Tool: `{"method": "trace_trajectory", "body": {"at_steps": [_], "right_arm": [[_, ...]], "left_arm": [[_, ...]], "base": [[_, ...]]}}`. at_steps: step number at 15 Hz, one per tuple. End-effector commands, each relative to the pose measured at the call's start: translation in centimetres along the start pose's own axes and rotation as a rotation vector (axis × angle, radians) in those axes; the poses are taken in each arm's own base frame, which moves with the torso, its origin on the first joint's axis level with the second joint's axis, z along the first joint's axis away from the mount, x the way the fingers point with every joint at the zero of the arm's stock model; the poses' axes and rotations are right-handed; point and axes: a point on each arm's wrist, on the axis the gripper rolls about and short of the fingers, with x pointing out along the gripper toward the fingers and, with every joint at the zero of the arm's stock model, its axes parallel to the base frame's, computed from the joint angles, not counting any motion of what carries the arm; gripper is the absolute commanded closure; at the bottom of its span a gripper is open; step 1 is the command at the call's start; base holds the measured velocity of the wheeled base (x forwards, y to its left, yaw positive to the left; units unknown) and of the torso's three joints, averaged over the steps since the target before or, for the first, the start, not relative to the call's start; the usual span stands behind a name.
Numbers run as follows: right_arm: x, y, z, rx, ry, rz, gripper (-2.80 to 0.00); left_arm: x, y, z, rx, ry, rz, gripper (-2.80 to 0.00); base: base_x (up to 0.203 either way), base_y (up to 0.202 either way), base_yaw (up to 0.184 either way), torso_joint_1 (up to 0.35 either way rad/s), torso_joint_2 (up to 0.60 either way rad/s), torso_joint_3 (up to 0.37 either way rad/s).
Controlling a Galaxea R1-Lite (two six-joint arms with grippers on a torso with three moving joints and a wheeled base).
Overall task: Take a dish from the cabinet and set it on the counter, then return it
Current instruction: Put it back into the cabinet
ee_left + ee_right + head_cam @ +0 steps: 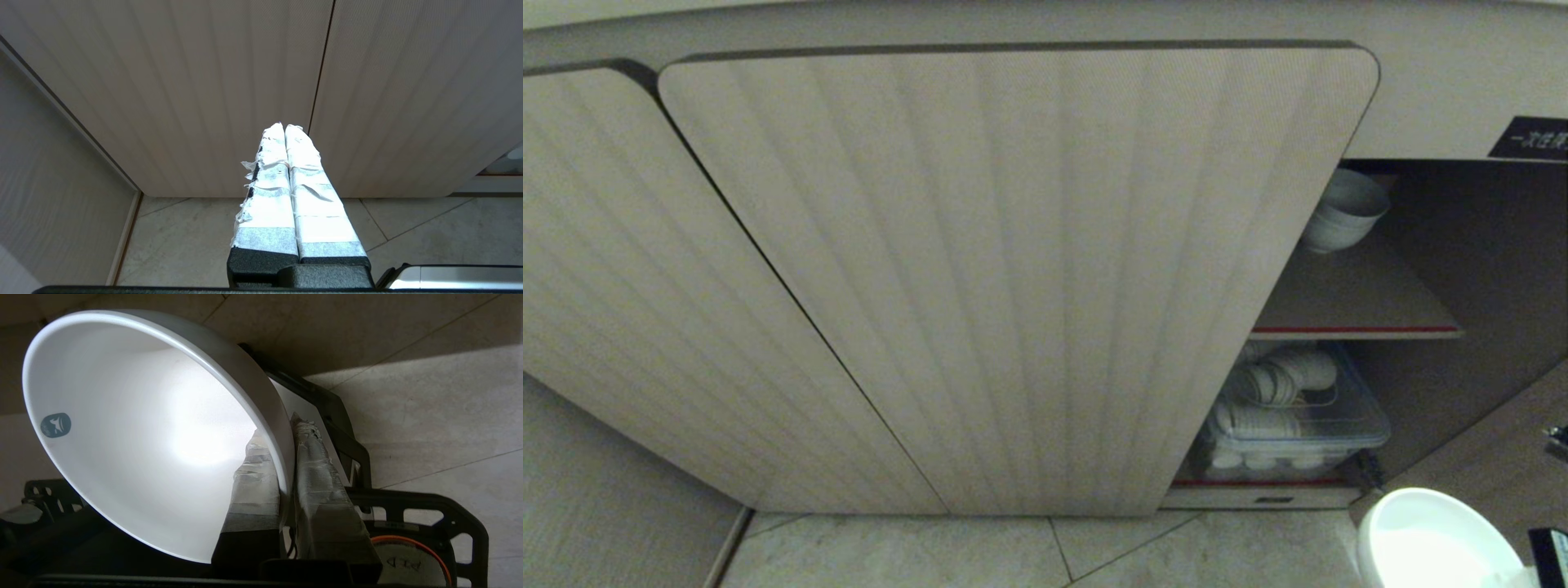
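The dish [135, 428], a deep white bowl, is held by its rim in my right gripper [280, 430]: one taped finger lies inside the bowl and the other outside. In the head view the dish [1429, 543] hangs low at the bottom right, in front of the cabinet's open right-hand compartment. The cabinet [1013, 286] has ribbed beige doors, and the middle door hides most of the inside. My left gripper [284, 127] is shut and empty, pointing at the closed cabinet doors [204, 81]. The counter is out of view.
A nested stack of white bowls [1343, 214] sits on the red-edged upper shelf [1356, 331]. Below it is a clear plastic bin [1298, 420] of white dishes. A black label [1531, 137] is above the opening. Tiled floor [1013, 555] runs below; my base frame [412, 498] is under the dish.
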Motion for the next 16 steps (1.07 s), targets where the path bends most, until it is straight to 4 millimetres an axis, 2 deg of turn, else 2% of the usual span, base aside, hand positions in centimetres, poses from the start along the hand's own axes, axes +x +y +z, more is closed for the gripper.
{"method": "trace_trajectory", "body": {"at_steps": [1, 7, 9, 12, 16], "right_arm": [[1.0, 0.0, 1.1, 0.017, 0.023, -0.004, 0.00], [2.4, 0.0, 2.8, 0.059, -0.014, 0.011, 0.00], [2.7, 0.5, 3.0, 0.075, -0.001, 0.021, 0.00], [2.7, 1.6, 4.5, 0.111, -0.017, 0.040, 0.00], [3.2, 1.6, 5.4, 0.166, -0.038, -0.030, 0.00]], "left_arm": [[0.0, 0.0, 0.0, -0.001, -0.001, 0.000, 0.00], [0.0, 0.0, 0.0, -0.001, -0.001, 0.000, 0.00], [0.0, 0.0, 0.0, -0.001, -0.001, 0.000, 0.00], [0.0, 0.0, 0.0, -0.001, -0.001, 0.000, 0.00], [0.0, 0.0, 0.0, -0.001, -0.001, 0.000, 0.00]], "base": [[0.000, 0.000, 0.000, 0.000, 0.00, 0.000], [0.000, 0.000, 0.000, 0.000, 0.00, 0.000], [0.000, 0.000, 0.000, 0.000, 0.00, 0.000], [0.000, 0.000, 0.000, 0.000, 0.00, 0.000], [0.000, 0.000, 0.000, 0.000, 0.00, 0.000]]}}
